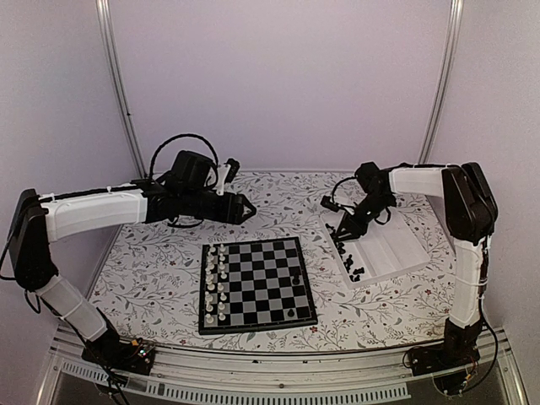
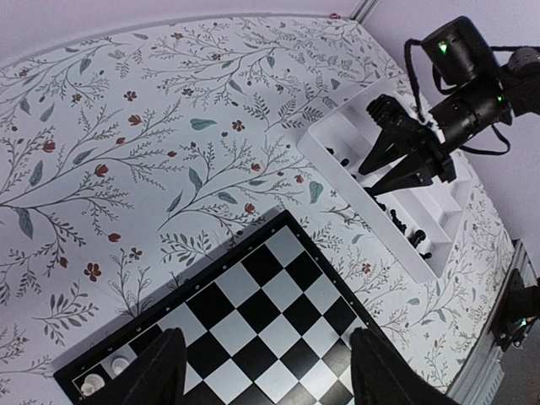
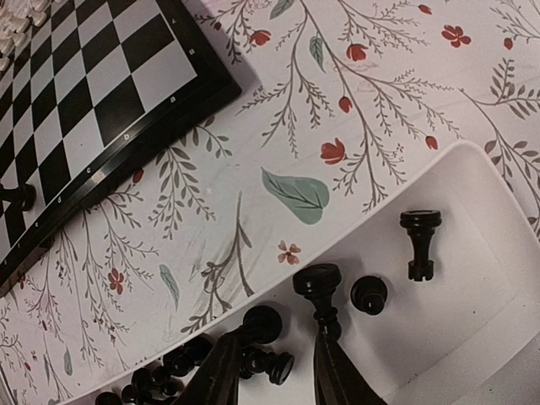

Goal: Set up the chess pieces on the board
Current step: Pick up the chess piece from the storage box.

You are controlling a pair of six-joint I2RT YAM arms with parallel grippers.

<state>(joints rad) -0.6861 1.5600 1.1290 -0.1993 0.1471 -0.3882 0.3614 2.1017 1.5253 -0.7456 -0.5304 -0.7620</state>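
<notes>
- Right gripper (image 3: 283, 336) fingers (image 3: 221, 371): part-open, narrow gap, nothing clamped btwn them. Tips are down in the tray (image 3: 481, 287); one is against a tall black piece (image 3: 318, 283), the other by a round-headed piece (image 3: 261, 323).
- Left gripper (image 2: 270, 371) fingers (image 2: 164, 375): spread wide, empty, hovering just past the board (image 1: 270, 270) at its 12 o'clock edge.
- Black chess pieces (image 1: 348, 257): most are heaped at the tray's 8 o'clock side. Glossy plastic, knob heads, flared bases, some upright, some lying. Two (image 1: 297, 280) stand on the board's 3 o'clock side.
- Board: flat, square, blk/wht checks, thin black rim w/ tiny letters.
- Tray: white ridged plastic, rectangular w/ rounded corners, at 2 o'clock of the board, apart from it.
- White chessmen (image 1: 216, 283): two files along the board's 9 o'clock side.
- Cloth (image 1: 152, 270): matte floral print.
</notes>
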